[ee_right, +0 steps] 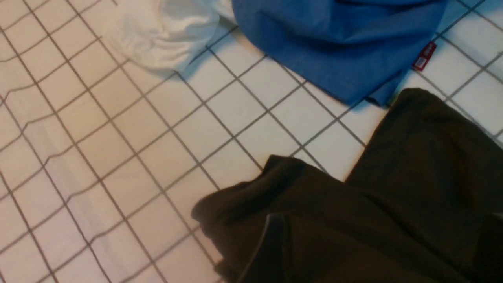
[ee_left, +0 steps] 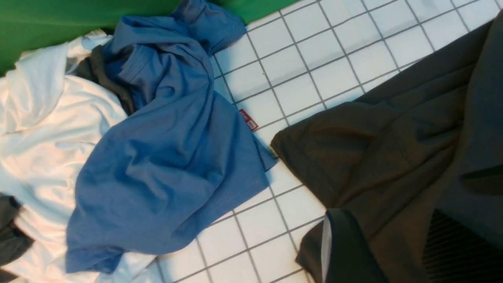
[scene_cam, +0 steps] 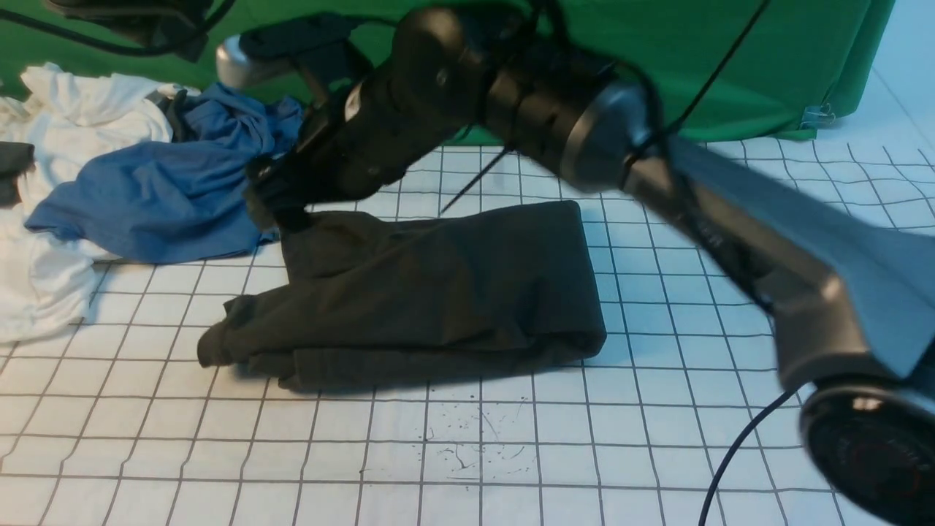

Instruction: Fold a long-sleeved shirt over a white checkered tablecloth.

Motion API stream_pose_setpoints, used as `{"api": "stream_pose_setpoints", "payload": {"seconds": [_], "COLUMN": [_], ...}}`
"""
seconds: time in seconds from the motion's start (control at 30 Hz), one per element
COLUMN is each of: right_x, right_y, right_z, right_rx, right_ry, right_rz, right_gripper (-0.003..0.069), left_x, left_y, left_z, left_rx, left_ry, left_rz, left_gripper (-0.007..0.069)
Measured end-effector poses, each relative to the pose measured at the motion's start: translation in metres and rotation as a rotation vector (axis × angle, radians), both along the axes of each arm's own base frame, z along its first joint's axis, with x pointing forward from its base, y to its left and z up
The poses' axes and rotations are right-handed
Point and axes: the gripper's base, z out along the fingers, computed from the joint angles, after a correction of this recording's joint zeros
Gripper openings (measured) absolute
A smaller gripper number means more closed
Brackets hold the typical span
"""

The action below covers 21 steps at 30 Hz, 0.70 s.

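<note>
The long-sleeved shirt (scene_cam: 438,292) is being left folded on the white checkered tablecloth (scene_cam: 657,438) just beneath the right gripper (scene_cam: 281,210), whose jaws are being held spread (the left gripper's (ee_left: 397,245) grip cannot be told).

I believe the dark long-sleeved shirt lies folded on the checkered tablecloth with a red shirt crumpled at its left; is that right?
Not quite: the crumpled shirt is blue, not red, as the front view shows. The long-sleeved shirt does lie folded on the checkered tablecloth, with it at its left.

surface: white checkered tablecloth (scene_cam: 657,438) | lying on it: long-sleeved shirt (scene_cam: 438,292), blue shirt (scene_cam: 161,197), white garment (scene_cam: 44,285)
</note>
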Motion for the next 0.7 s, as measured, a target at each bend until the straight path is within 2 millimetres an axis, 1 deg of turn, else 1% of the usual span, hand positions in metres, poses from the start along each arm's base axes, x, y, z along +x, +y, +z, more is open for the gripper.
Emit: {"api": "stream_pose_setpoints", "payload": {"seconds": [0.07,0.1,0.13,0.17,0.2,0.27,0.3,0.33,0.37,0.43,0.5,0.53,0.57,0.63,0.67,0.7], "right_x": [0.005,0.008,0.013,0.015,0.02,0.03,0.037,0.042,0.048,0.055,0.056,0.057,0.057,0.056,0.055,0.055], "right_y": [-0.025,-0.036,-0.053,-0.062,-0.076,-0.1,-0.113,-0.121,-0.129,-0.143,-0.145,-0.146,-0.146,-0.144,-0.144,-0.145], "right_z": [0.025,0.034,0.045,0.048,0.051,0.048,0.042,0.039,0.033,0.016,0.003,-0.01,-0.017,-0.04,-0.064,-0.077], "right_rx": [-0.024,-0.033,-0.051,-0.072,-0.098,-0.152,-0.182,-0.193,-0.212,-0.25,-0.277,-0.298,-0.304,-0.323,-0.332,-0.337], "right_ry": [-0.032,-0.048,-0.061,-0.058,-0.047,-0.009,0.026,0.039,0.062,0.113,0.143,0.169,0.181,0.212,0.234,0.241], "right_rz": [-0.01,-0.02,-0.042,-0.051,-0.071,-0.103,-0.128,-0.145,-0.162,-0.181,-0.176,-0.168,-0.166,-0.157,-0.163,-0.169], "right_gripper": [0.0531,0.0484,0.0416,0.0372,0.0296,0.0146,0.0078,0.005,0.0029,0.0014,0.0013,0.0013,0.0013,0.0013,0.0013,0.0013], "left_x": [0.001,0.003,0.004,0.005,0.005,0.006,0.006,0.005,0.004,0.0,-0.002,-0.004,-0.004,-0.003,0.002,0.005], "left_y": [-0.003,-0.005,-0.008,-0.01,-0.013,-0.021,-0.029,-0.033,-0.041,-0.059,-0.071,-0.079,-0.083,-0.089,-0.09,-0.09], "left_z": [-0.007,-0.01,-0.018,-0.025,-0.032,-0.048,-0.061,-0.066,-0.074,-0.091,-0.1,-0.111,-0.116,-0.135,-0.16,-0.175], "left_rx": [-0.034,-0.047,-0.055,-0.051,-0.042,-0.022,-0.004,0.005,0.017,0.032,0.039,0.042,0.041,0.039,0.039,0.047], "left_ry": [0.0,-0.001,0.008,0.013,0.019,0.037,0.045,0.048,0.051,0.052,0.048,0.062,0.071,0.112,0.179,0.223], "left_rz": [-0.008,-0.014,-0.032,-0.042,-0.057,-0.095,-0.131,-0.15,-0.18,-0.234,-0.264,-0.283,-0.29,-0.293,-0.272,-0.258], "left_gripper": [0.0231,0.0226,0.0215,0.0209,0.0196,0.0169,0.0147,0.0132,0.0111,0.0064,0.0041,0.0017,0.0012,-0.0004,-0.0009,-0.0009]}}
